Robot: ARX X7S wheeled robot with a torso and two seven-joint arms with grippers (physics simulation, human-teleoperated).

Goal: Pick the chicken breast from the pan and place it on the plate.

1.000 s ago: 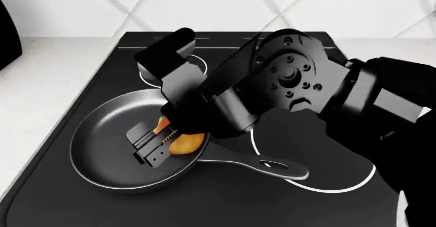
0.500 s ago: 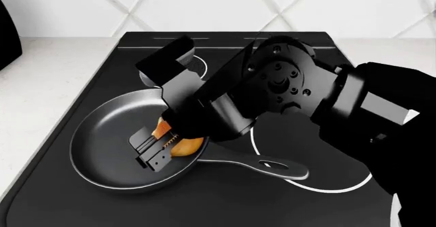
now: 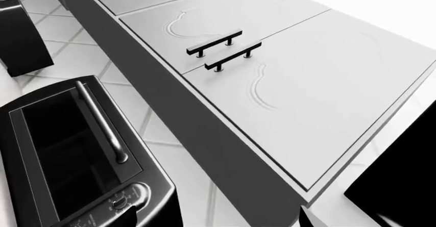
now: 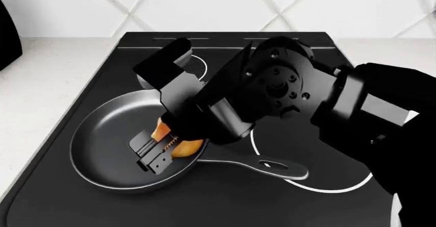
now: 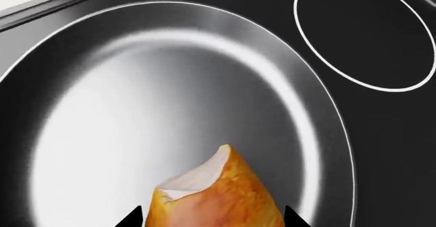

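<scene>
Since the earlier frame the right gripper has hardly moved. Its jaws are wide apart astride the chicken breast, at lower centre-left over the pan. The left gripper is out of view. No plate is visible.

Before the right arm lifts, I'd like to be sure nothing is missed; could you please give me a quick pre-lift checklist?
1. Right gripper astride the chicken breast: ok.
2. Fingers fully clamped on it: cannot tell.
3. Chicken breast inside the pan: ok.
4. Pan seated on the cooktop, handle clear of the gripper: ok.
5. Plate located for placing: not ok, in no view.
6. Left gripper clear of the pan: cannot tell; its camera shows cabinet doors.
</scene>
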